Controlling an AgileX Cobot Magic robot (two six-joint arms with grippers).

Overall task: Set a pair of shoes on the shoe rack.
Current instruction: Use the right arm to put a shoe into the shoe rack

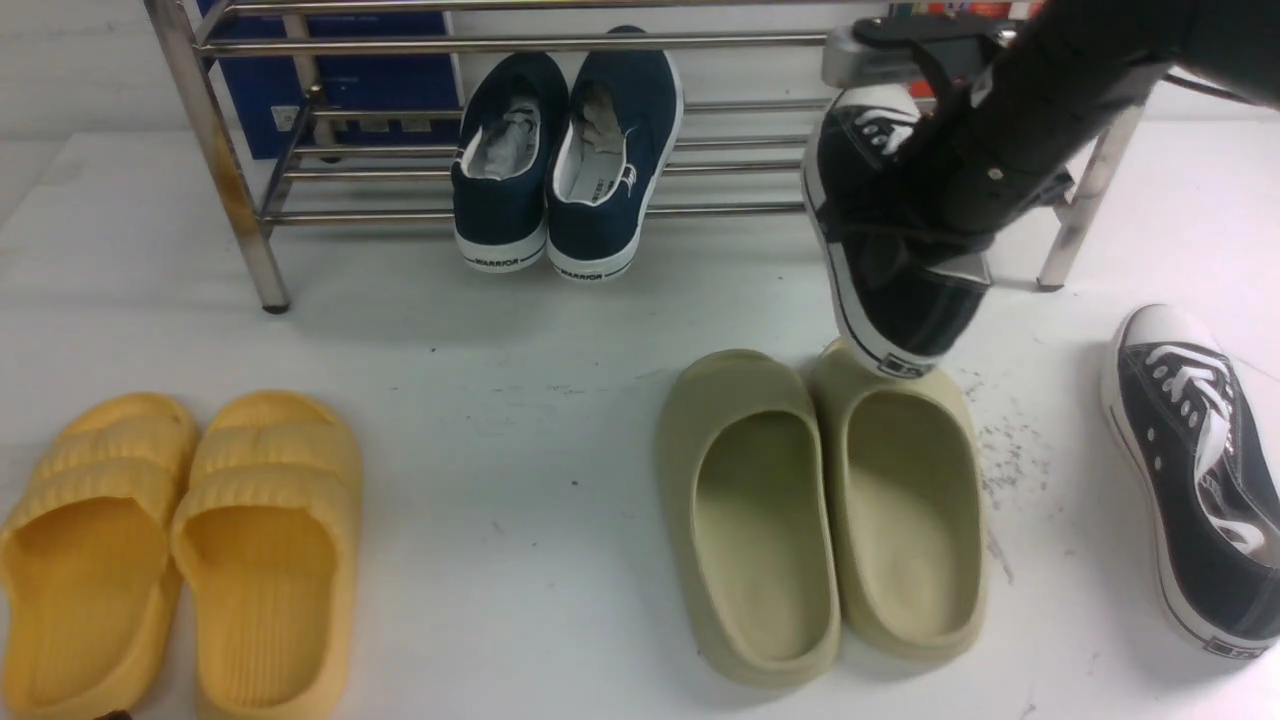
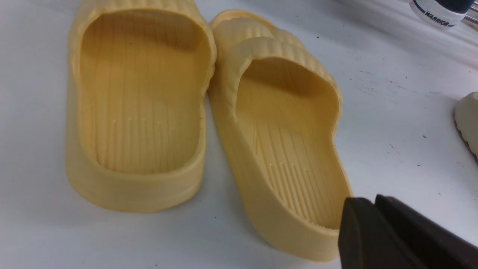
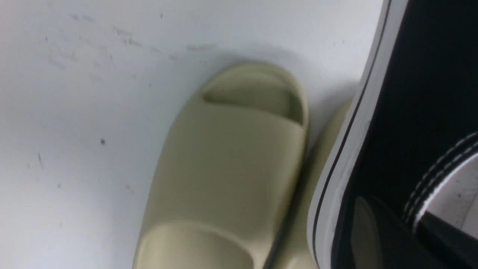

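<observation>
So the right pincer (image 1: 935, 245) was clamped on the black canvas sneaker (image 1: 900, 310), heel-down at upper right of frame. Its toe pointed up-frame at the shiny steel-tube shoe rack (image 1: 400, 215) just behind.

You have a flat white surface (image 1: 520, 330) here, marked with dark scuffs (image 1: 1005, 450) toward its right side. Near the front on the left lies a pair of ribbed yellow foam slides (image 1: 265, 530), side by side and touching. Right of centre sits a pair of smooth olive-green foam slides (image 1: 760, 510), also pressed together. At the far right, one black canvas low-top sneaker with white laces (image 1: 1195, 470) rests on its sole. At the back, the legs of a shiny stainless-steel tube shoe rack (image 1: 215, 150) stand on the surface.
</observation>
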